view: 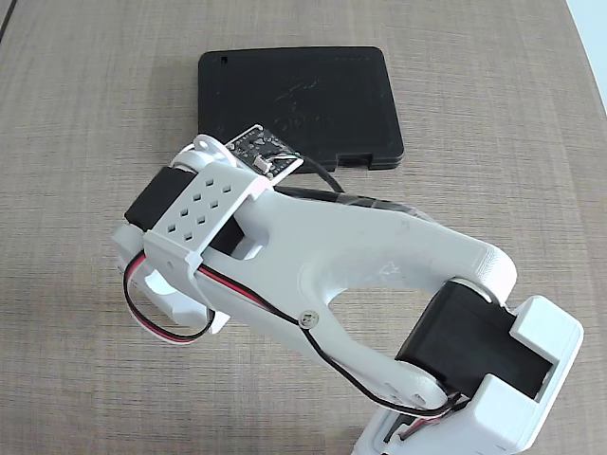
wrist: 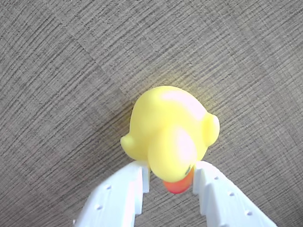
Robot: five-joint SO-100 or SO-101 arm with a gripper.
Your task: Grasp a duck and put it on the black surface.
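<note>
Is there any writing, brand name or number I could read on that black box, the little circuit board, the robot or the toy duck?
None can be read.
Black case: a faint embossed logo, too faint to read.
Circuit board on the arm: small markings, too blurred to read.
Duck, between the fingertips of the gripper: no text visible.
White arm: no labels visible.

A wood-grain table (view: 85,104) carries the black case (view: 299,100) near its far edge in the fixed view — and, in the wrist view, the duck (wrist: 168,135) sits on it.
</note>
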